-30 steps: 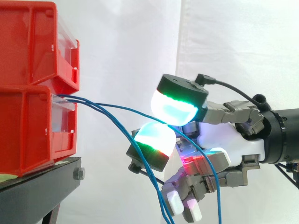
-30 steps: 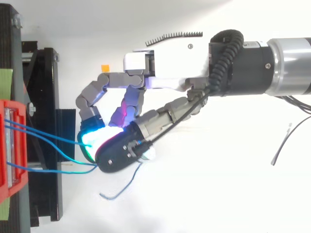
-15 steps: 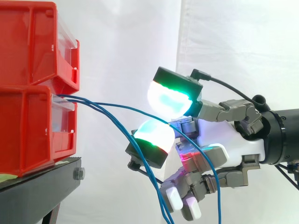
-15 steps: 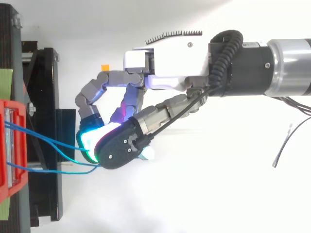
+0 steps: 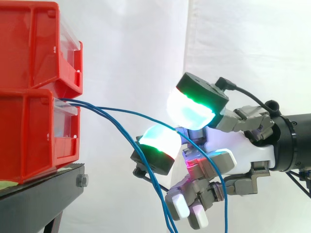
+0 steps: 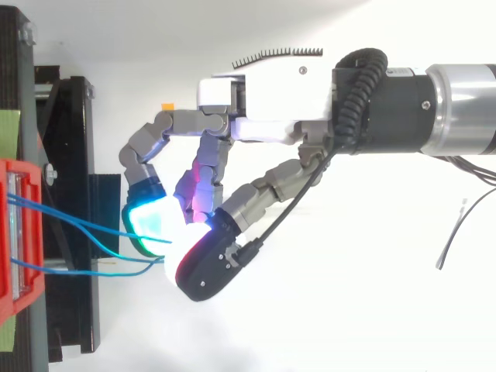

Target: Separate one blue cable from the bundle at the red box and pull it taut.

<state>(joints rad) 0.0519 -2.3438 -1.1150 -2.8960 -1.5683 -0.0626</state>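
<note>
Blue cables leave the front of the lower red box point(image 5: 34, 136), well to the left of the fingers point(image 5: 158, 143), and spread apart as they near the hand point(image 5: 245, 150). The high cable point(image 5: 121, 111) arcs over the rest, passes into the gap between the two glowing pads, then drops away below the palm. The low cables point(image 5: 156, 196) sag under the lower pad and hang down.

The fingers are loosely bent, their pads parted by a narrow gap and gripping nothing. To do this step well, the hand should probably close its pads squarely on the high cable alone, with the low cables left beneath them. It should then draw right, away from the red box, until the slack arc straightens, easing off before the box is tugged.
</note>
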